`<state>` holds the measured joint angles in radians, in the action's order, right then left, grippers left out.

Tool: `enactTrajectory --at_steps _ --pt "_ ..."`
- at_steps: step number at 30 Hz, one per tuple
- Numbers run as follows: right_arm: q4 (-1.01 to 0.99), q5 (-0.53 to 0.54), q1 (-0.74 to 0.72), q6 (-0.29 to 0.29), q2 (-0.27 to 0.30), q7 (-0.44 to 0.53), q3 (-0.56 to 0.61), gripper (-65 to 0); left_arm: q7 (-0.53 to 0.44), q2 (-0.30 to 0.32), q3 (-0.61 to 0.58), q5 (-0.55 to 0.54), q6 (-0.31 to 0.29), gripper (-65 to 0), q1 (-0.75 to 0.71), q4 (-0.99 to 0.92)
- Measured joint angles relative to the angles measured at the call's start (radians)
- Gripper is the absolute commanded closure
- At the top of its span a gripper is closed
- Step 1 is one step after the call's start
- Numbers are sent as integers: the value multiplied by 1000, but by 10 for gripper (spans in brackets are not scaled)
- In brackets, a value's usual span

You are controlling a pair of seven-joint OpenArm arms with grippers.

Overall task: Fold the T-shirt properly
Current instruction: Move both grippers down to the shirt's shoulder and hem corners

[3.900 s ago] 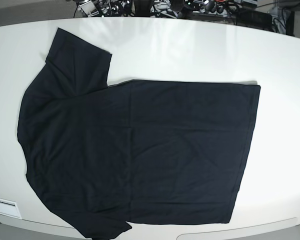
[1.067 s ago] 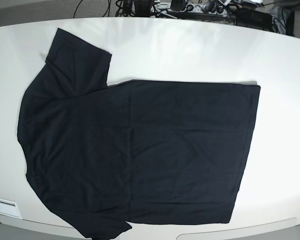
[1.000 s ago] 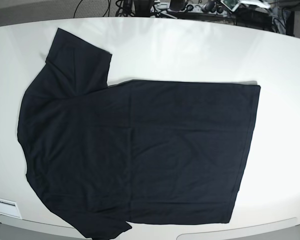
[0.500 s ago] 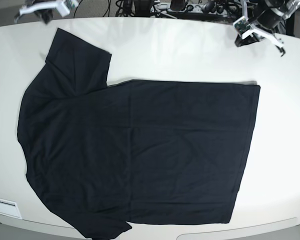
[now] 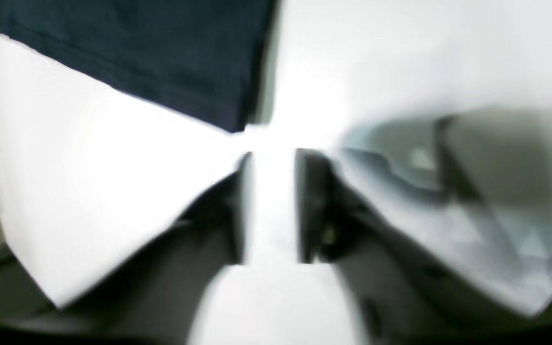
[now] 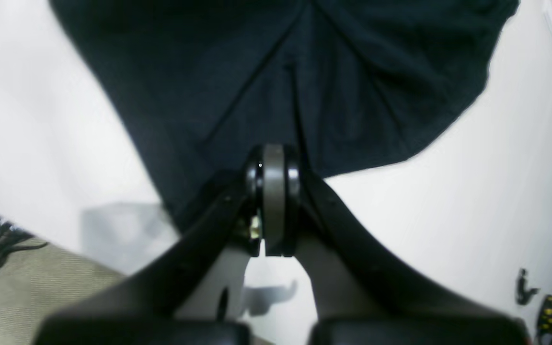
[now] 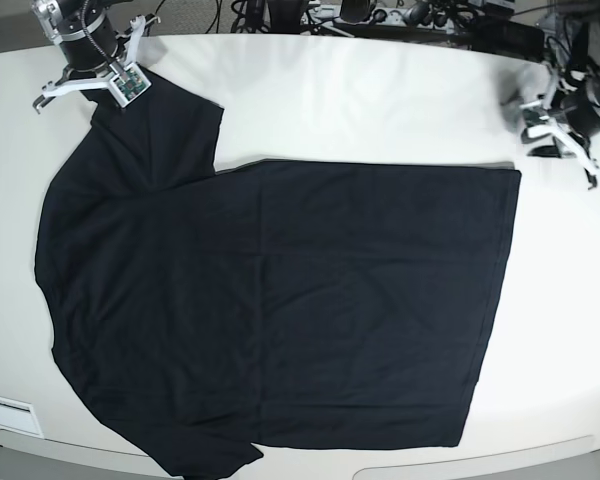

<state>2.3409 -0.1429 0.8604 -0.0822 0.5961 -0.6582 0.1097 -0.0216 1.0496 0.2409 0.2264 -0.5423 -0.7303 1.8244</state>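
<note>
Left wrist view, blurred: left claw [image 5: 271,206] has its jaws slightly parted with nothing between them, over bare white tabletop [image 5: 113,158]. A hem corner of the black T-shirt [image 5: 151,52] lies just ahead.

Right wrist view: right claw [image 6: 272,201] pressed together, empty, at the edge of a sleeve; shirt cloth spreads beyond, with soft creases.

Base view: T-shirt [image 7: 280,300] spread flat across the tabletop, sleeves at view left, hem at view right. Judgement: light, limp, matte cloth; it will drape and drag. Pinch hem corner and sleeve edge, lifting low to avoid bunching.
</note>
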Motion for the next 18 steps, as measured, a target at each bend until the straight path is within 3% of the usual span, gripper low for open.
enactTrajectory --at_steps 1,3,6,9,15,18 --pt "0 -2 0 3 -3 0 0 0 -71 19 -3 1 -14 -341 17 -30" --pt "0 -1 -2 3 -15 0 0 0 -167 57 -33 -8 -39 -358 56 -68" --pt "0 50 0 -39 -35 -5 -1 0 -162 117 -151 43 -35 -358 136 -105" --pt "0 108 1 -84 -69 -4 0 0 -151 148 -313 74 26 -358 235 -144" --pt "0 117 1 -101 -98 -6 0 0 -164 152 -624 130 120 -358 480 -165" --pt "0 118 3 -114 -112 -6 -1 0 -173 143 -756 141 139 -358 597 -185"
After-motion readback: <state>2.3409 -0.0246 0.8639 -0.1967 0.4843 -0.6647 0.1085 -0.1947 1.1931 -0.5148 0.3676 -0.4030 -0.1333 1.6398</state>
